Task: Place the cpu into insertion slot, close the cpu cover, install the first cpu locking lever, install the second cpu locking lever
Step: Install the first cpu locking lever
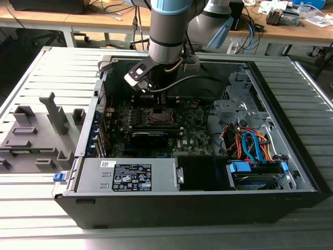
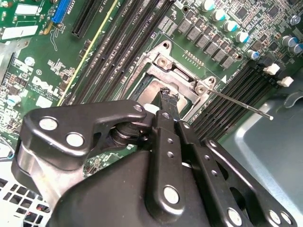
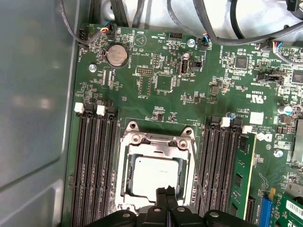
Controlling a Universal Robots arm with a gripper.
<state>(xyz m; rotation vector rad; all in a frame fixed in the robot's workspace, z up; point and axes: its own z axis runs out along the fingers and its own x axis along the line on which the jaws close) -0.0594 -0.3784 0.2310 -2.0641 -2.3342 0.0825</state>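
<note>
In the first wrist view the cpu lies flat in the insertion slot on the green board. The cpu cover is down around it, its cut-out showing the chip's grey top. My gripper is shut, its black fingertips pressed together at the near edge of the cover with nothing seen between them. In the second wrist view the fingertips sit over the cover. A thin locking lever rod sticks out free from the socket's corner; a second one runs alongside the socket.
Long black memory slots flank the socket on both sides. A coin battery and cables lie farther out. In the exterior view the arm reaches into the open case, with a drive cage and coloured cables on the exterior view's right.
</note>
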